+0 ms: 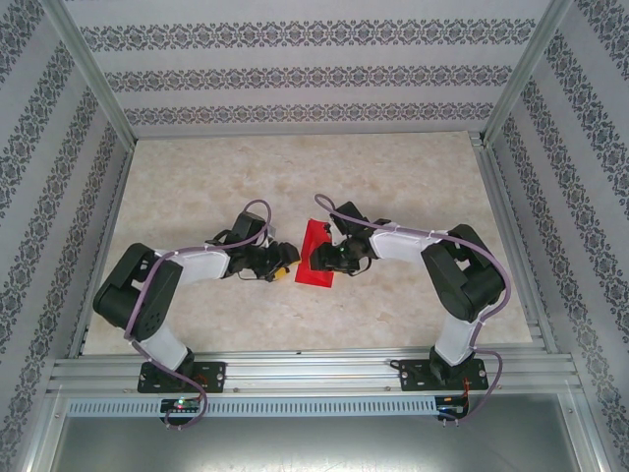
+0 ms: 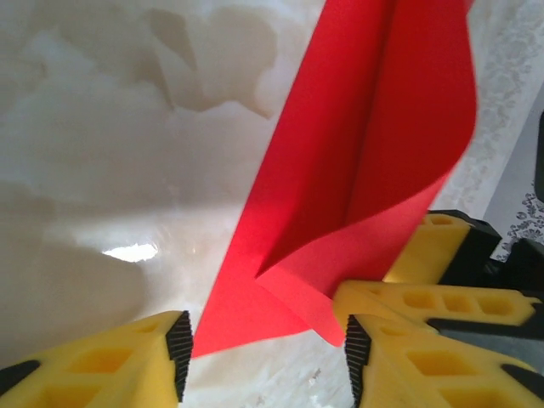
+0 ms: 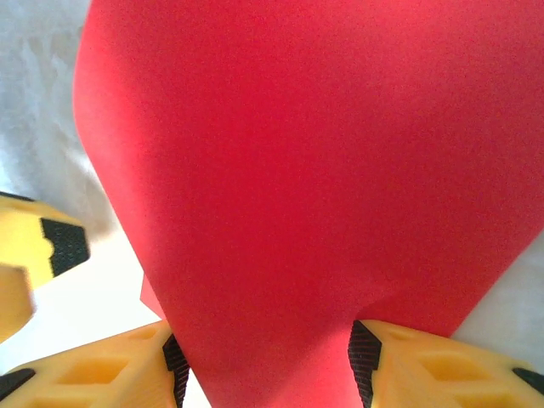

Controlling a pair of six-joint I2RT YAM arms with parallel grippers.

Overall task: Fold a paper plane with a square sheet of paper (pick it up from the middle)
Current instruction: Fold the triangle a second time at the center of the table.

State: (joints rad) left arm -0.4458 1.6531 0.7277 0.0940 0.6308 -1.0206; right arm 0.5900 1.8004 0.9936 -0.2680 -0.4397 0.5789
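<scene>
Bending inward, right tool [image 3: 265, 361] straddles paper [image 2: 357, 170] beside left tool [image 2: 263, 357].

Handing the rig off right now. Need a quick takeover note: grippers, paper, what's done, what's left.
Left gripper: open. The near edge of the red sheet lies between its fingers, not clamped.
Right gripper: jaws apart, and the sheet fills the gap between the pads. Cannot tell whether it is gripping.
Sheet: on the table between the two grippers, with one flap curled up.
Done: folded over lengthwise into a four-sided strip.
Left: flatten the flap and finish the remaining folds. It is not a slim dart yet.
</scene>
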